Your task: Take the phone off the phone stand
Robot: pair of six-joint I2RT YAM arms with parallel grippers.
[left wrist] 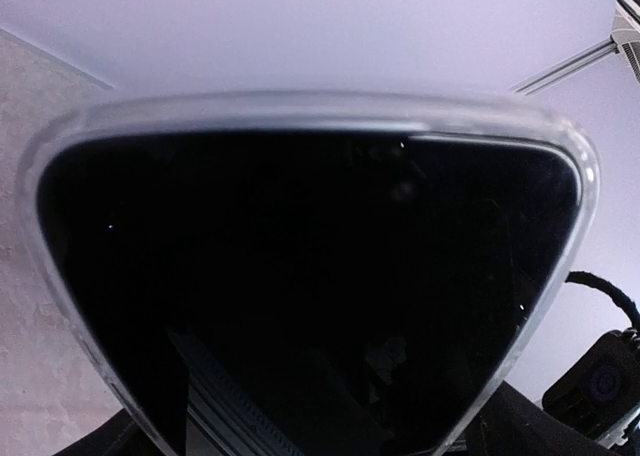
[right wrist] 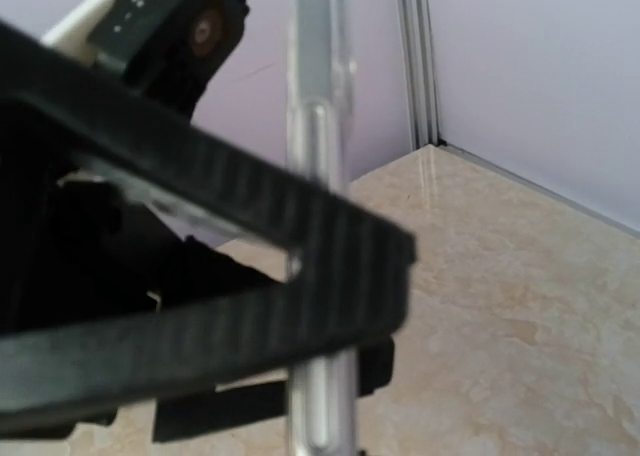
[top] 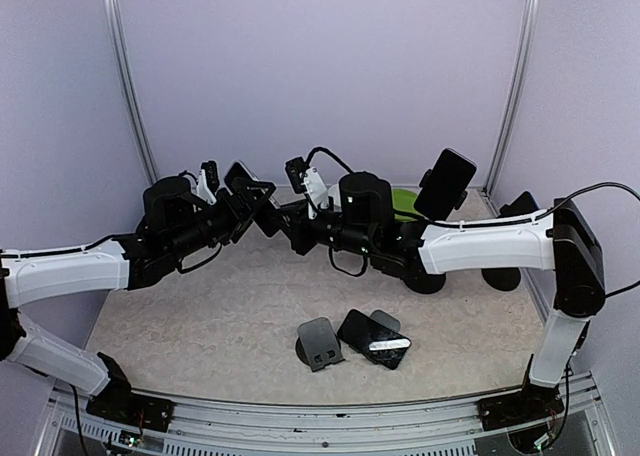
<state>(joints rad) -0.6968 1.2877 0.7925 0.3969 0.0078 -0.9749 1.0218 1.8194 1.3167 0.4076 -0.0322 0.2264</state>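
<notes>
Beige stone-look tabletop (top: pixel 200 316), lilac walls (top: pixel 320 66) with metal corner posts (top: pixel 130 96), green object (top: pixel 407 198) at back

Left arm (top: pixel 70 274) reaches inward from left base, forearm raised. Right arm (top: pixel 490 244) stretches leftward, roughly level. Left tool (top: pixel 250 196), right tool (top: pixel 288 219) meet nose to nose in mid-air, centre; jaw spread not discernible.

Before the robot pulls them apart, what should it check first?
1. Phone lifted off the table: ok.
2. Left gripper holding the phone: cannot tell, fingers hidden.
3. Right gripper holding the phone: ok.
4. Phone free of the phone stand: ok.
5. Other phone and spare stand lying away from both arms: ok.
</notes>
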